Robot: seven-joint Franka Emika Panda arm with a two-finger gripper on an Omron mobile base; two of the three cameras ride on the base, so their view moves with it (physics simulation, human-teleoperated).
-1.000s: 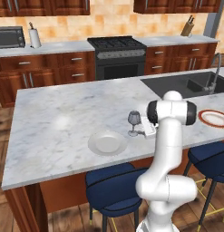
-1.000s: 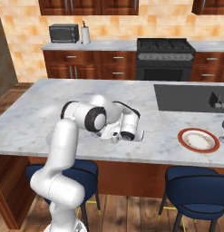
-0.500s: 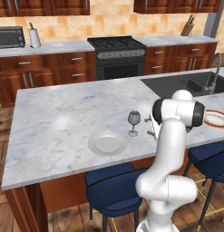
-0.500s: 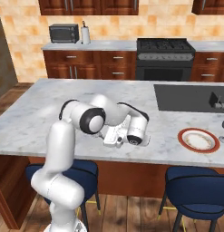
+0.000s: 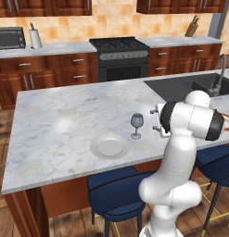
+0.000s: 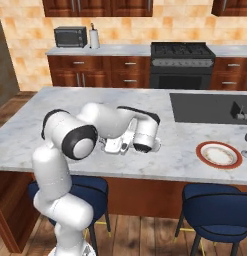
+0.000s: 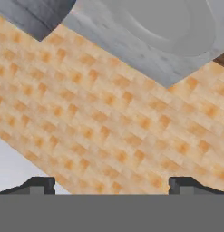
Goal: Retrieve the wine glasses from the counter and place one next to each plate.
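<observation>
Claw [image 7: 111, 183] spread wide, marble island [image 5: 65, 115], tan tile wall [image 5: 116, 23], wood floor [image 6: 145, 235]

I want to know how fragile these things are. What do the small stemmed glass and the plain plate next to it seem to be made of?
The small smoky grey stemmed wine glass looks like thin clear glass: the marble shows through it. The plain white-grey round plate looks like matte glazed ceramic, though a render leaves that open.
</observation>
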